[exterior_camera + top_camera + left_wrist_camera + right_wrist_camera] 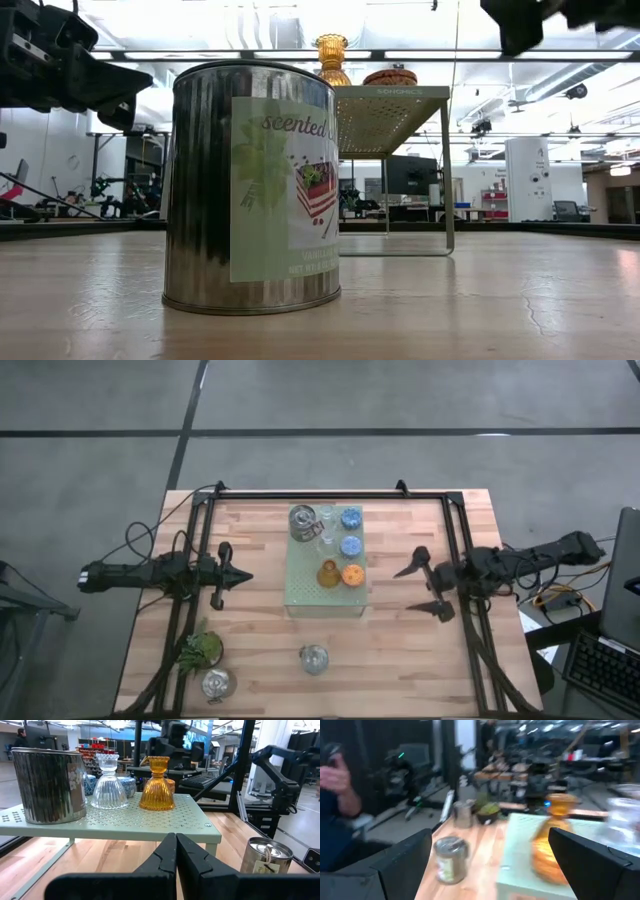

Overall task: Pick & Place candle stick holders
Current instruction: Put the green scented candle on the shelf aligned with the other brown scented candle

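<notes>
Two claws idle: left claw (240, 575) closed empty, right claw (412, 589) wide open.

Bright, even overhead light with soft shadows; ceiling lights glare in the low view, and the right wrist view is smeared by motion blur.

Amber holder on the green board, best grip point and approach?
Grip the amber holder at its narrow waist, between flared cup and skirt. It stands upright well in from the green board edge facing the left gripper, so come level from there; the clear glass holder crowds another side.
</notes>
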